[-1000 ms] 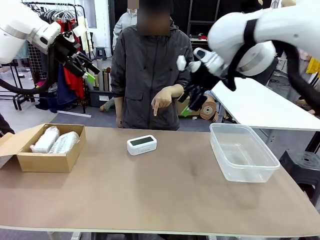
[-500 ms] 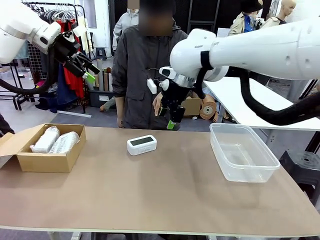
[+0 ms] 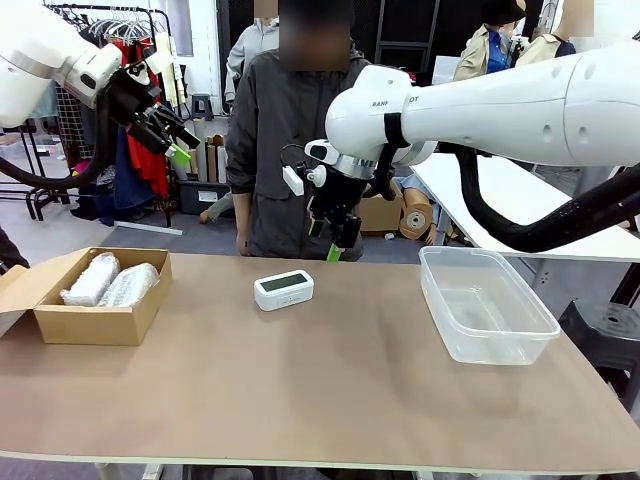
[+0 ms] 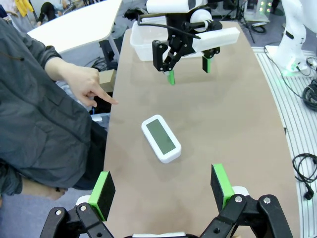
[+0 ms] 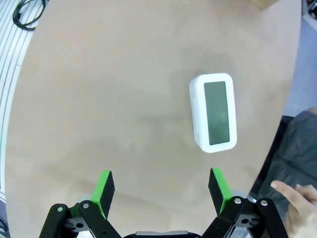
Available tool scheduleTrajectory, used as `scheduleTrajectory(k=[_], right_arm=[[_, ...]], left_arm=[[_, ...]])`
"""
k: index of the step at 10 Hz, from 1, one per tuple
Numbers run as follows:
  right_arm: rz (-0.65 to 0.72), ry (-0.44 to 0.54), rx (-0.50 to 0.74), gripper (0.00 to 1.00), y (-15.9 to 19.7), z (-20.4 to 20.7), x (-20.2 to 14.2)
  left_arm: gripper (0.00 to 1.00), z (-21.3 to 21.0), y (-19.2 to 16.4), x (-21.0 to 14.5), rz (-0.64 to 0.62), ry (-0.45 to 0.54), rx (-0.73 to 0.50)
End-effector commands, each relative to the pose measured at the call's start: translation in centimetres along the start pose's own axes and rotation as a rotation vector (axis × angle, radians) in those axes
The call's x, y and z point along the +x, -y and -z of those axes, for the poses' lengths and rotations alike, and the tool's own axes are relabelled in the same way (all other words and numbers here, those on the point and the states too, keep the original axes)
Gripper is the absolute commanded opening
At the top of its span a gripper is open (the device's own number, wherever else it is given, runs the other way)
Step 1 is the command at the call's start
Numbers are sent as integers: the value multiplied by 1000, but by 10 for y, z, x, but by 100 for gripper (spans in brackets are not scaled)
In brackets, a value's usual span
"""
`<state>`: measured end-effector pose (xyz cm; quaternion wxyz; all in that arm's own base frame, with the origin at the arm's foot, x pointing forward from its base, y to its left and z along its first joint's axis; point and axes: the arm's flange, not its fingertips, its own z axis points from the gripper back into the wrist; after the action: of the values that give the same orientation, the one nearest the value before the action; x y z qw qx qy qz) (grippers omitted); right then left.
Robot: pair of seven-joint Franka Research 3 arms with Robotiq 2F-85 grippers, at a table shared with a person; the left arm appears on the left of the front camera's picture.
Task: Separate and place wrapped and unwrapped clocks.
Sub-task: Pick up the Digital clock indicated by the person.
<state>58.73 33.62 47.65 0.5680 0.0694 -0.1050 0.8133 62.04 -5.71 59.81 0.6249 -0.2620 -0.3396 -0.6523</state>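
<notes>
The front view takes in the whole matte brown tabletop [image 3: 330, 400]. A clear, round-cornered plastic tub [image 3: 500, 350] stands at right. An open cardboard box [image 3: 95, 325] at left holds two wrapped clocks [image 3: 92, 279], side by side in crinkly plastic. The smooth white bare clock [image 3: 283, 289] lies at centre frame.

The right gripper [image 3: 328, 240] hangs just above and right of it, jaws wide apart and empty. At upper left the left gripper [image 3: 180, 140] is also spread wide, holding nothing.

Both wrist views look down on the bare clock's flat grey-green screen and a person's hand [image 4: 81, 84] with one finger pointing.
</notes>
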Motion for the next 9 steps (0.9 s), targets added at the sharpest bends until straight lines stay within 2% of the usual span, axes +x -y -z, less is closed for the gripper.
scheduleTrajectory(k=[1, 3, 4, 7, 9], right_arm=[[16, 2, -3, 100, -8, -4, -1], [2, 0, -2, 100, 0, -2, -1], [-17, 30, -7, 100, 6, 3, -2], [-81, -38, 54, 100, 35, 21, 6], [-120, -65, 47, 100, 50, 35, 10]], left_arm=[[100, -1, 0, 1, 7, -2, 6], [100, -1, 0, 1, 7, -2, 6], [100, -1, 0, 1, 7, -2, 6], [100, -1, 0, 1, 7, -2, 6], [100, -1, 0, 1, 7, -2, 6]])
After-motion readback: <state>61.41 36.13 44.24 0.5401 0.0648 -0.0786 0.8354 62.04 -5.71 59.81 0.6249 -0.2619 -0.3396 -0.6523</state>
